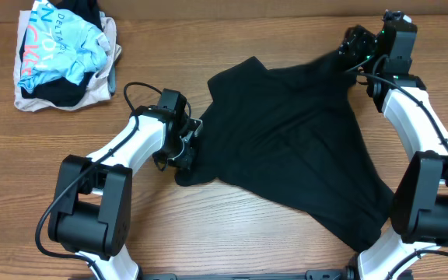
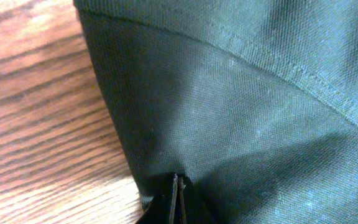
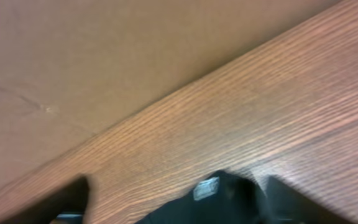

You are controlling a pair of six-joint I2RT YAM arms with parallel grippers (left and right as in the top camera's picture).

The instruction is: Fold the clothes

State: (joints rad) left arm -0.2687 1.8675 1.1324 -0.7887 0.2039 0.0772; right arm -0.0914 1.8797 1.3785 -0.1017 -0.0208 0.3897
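Black garment [image 1: 286,148]: spread rumpled over centre and right of wooden table [image 1: 232,31], near-right tip close to the near edge. Small pale tag [image 3: 206,188] on its far-right corner, seen in right wrist view only. Far left: pile with light-blue top [image 1: 61,50] over beige garment [image 1: 92,95], well apart from the black one. Hard to read: right wrist view blurred, overhead smeared at the far-right corner. Left gripper [image 1: 191,146]: low at the garment's left edge, fingers [image 2: 174,199] pressed together, pinching a fold of fabric. Right gripper [image 1: 358,47]: at the far-right corner, tilted down, fingers spread wide, cloth between them, not clamped.
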